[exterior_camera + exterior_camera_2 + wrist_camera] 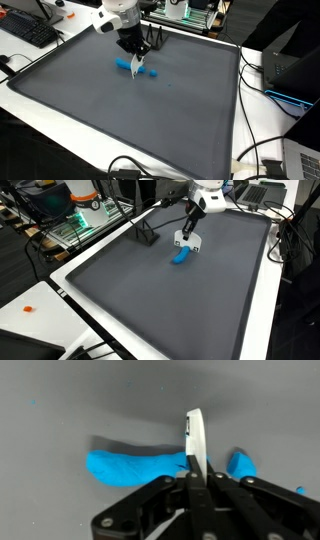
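Wrist view.
A: What has the claw [190, 478] got?
B: It is clamped on a thin white strip [195, 435] pointing to the top of the frame.
A: And the blue piece [130, 465]?
B: Flat on the grey worktop [100, 400] just beyond the strip, long axis across the frame, mostly left of it.

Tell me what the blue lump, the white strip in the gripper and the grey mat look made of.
Blue lump: soft, matte, rounded uneven edges, probably modelling dough, perhaps foam. White strip: thin, stiff, smooth edge, likely plastic. Grey mat: flat, evenly matte, rubber or fabric.
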Robot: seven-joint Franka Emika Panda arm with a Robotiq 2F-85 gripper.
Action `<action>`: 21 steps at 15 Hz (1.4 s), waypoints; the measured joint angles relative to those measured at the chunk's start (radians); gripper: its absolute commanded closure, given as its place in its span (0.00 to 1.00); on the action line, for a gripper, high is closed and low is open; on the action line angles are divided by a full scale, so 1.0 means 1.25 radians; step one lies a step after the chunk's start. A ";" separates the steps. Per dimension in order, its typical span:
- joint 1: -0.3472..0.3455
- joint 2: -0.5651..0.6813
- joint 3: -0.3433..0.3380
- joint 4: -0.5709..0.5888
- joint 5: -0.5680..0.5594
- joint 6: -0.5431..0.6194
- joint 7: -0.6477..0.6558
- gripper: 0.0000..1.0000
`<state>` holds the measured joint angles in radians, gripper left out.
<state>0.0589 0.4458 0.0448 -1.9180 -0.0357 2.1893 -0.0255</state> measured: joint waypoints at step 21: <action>-0.004 0.003 0.009 0.006 0.046 -0.057 -0.021 0.99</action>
<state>0.0538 0.4490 0.0565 -1.9102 0.0221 2.1184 -0.0520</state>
